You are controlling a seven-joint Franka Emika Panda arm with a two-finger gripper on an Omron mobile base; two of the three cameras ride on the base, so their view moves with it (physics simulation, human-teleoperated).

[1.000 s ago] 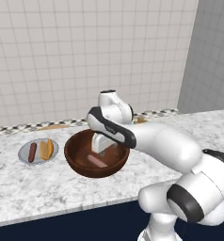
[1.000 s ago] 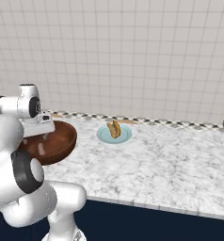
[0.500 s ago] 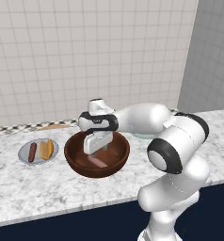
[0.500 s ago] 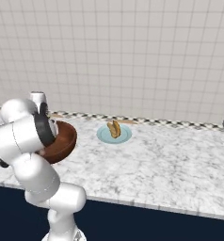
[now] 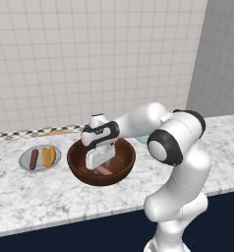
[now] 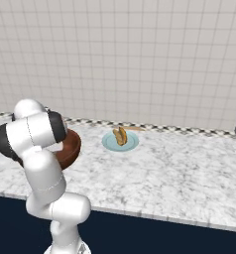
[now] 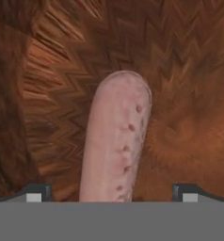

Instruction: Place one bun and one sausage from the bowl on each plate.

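Marble counter [image 5: 35,189] in the left base view carries the dark wooden bowl [image 5: 84,173] near its middle, with the gripper [image 5: 101,165] lowered inside it, hanging over a pale sausage [image 5: 105,170] on the bowl's floor. To the bowl's left, apart from it, the grey plate [image 5: 25,156] holds a dark sausage [image 5: 34,159] and a bun [image 5: 48,156] lying side by side.

From the right base view, the arm's white body hides most of the bowl [image 6: 71,149]; its right rim shows. Further right along the counter [image 6: 179,173], the pale blue-green plate [image 6: 110,141] carries a bun [image 6: 120,135].

Looking along the hand, the two dark finger tips [image 7: 37,192] stand spread to their widest, one on each side of the pale sausage [image 7: 116,141], neither touching it. The sausage lies on the bowl's wood-grained floor [image 7: 189,94], running lengthwise between the tips.
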